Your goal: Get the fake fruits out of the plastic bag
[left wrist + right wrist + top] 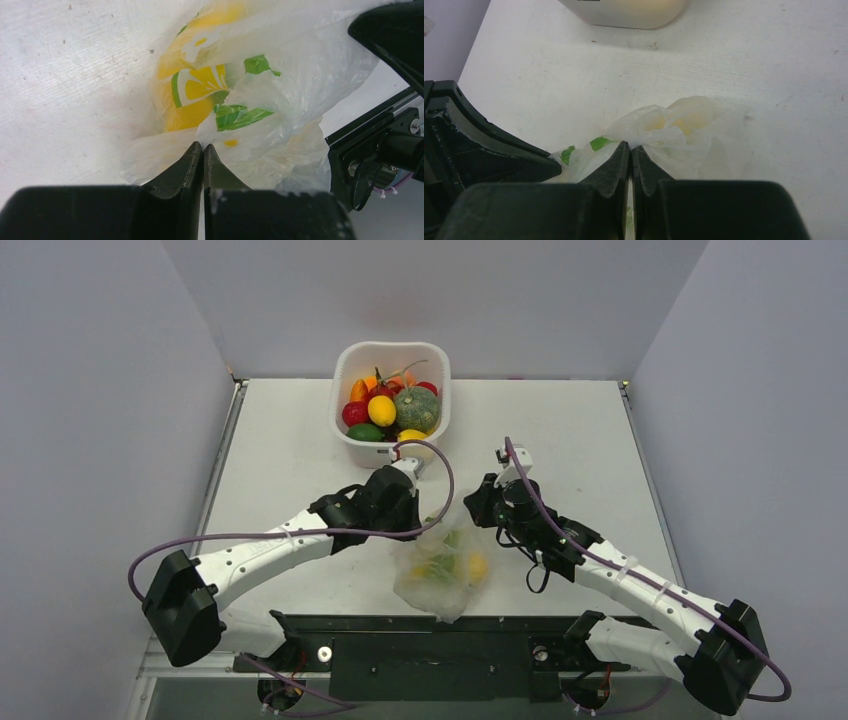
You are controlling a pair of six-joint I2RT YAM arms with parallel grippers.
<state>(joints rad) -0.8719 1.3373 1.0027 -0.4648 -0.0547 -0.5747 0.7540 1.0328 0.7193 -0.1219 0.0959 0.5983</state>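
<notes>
The left claw (pixel 425 525) has its two fingers pressed together on a fold of the plastic bag (pixel 445 575); its wrist view shows the tips meeting with film caught between them. The right claw (pixel 482 508) is likewise clamped tight on the bag's opposite upper edge, thin film bunched at its tips. One bag hangs between the two claws at the near centre of the table (pixel 280 440), its lower part close to the near edge. The bag is thin, clear and crinkled, with a green and yellow lemon-slice print. Through it the fake fruits (pixel 477 566) show as glossy yellow shapes and a patch of green. At least two yellow patches can be made out; the exact number cannot be told through the folds. At the far centre of the table, well apart from the bag, stands one white tub (pixel 345 370) holding red, orange, yellow and green pieces and one grey-green ribbed squash (pixel 417 408).
</notes>
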